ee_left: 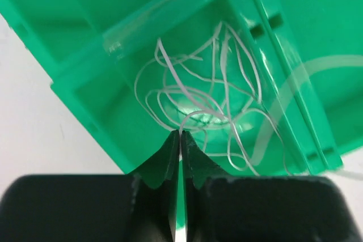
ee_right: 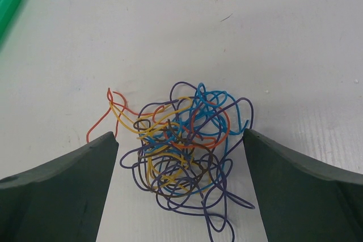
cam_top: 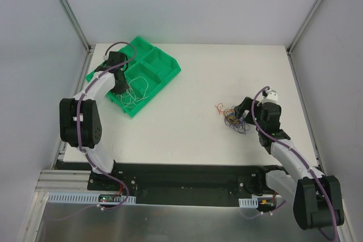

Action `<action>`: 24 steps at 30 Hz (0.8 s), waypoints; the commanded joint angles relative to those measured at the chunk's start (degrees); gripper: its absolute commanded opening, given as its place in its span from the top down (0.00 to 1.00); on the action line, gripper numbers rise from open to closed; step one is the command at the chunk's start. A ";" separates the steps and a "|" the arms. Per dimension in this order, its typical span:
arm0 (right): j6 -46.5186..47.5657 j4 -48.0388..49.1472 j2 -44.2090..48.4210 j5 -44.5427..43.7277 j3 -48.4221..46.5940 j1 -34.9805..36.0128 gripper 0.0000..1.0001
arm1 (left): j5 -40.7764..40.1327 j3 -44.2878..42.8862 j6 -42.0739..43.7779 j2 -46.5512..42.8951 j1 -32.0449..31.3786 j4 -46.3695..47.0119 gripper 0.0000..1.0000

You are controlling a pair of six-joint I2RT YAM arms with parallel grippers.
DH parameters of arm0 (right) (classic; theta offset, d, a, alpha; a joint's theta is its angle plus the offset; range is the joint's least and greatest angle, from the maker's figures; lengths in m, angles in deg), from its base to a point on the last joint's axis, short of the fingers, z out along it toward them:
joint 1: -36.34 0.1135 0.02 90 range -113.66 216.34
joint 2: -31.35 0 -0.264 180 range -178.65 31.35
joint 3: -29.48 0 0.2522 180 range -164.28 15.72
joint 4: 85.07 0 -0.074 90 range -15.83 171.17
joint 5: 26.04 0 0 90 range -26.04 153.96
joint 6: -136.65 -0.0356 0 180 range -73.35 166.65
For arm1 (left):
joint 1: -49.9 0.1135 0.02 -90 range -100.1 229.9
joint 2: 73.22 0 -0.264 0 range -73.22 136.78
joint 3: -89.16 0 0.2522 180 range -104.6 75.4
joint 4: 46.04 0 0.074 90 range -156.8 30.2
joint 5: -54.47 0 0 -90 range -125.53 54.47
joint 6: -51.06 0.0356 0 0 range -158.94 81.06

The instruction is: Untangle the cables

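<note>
A fist-sized tangle of thin cables in blue, purple, orange, yellow and brown lies on the white table. My right gripper is open, one finger on each side of the tangle and apart from it. An orange loop sticks out to the left. Loose white cables lie in a compartment of the green bin. My left gripper hangs over that compartment, its jaws pressed together, and one white strand runs straight into the tips. From above, the left gripper sits at the bin's near-left compartment.
The green bin has several compartments and stands at the back left of the table. Grey walls and metal frame posts enclose the table on three sides. A black base plate runs along the near edge between the arm bases.
</note>
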 commanded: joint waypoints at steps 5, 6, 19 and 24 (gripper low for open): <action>-0.49 2.29 0.84 -0.02 0.10 -0.71 0.05 | -10.20 -7.89 0.84 9.40 1.64 -1.91 1.00; -0.49 2.29 0.66 -0.11 0.19 -0.71 0.05 | -10.90 -7.80 0.49 9.23 1.64 -1.90 1.00; -1.37 3.60 -3.20 2.17 -0.69 -0.71 0.05 | -10.66 -6.58 3.73 0.71 1.55 0.20 0.41; -1.11 3.78 -3.38 1.56 -0.69 -0.71 0.05 | -4.52 -3.68 8.64 -4.48 -0.73 3.18 0.26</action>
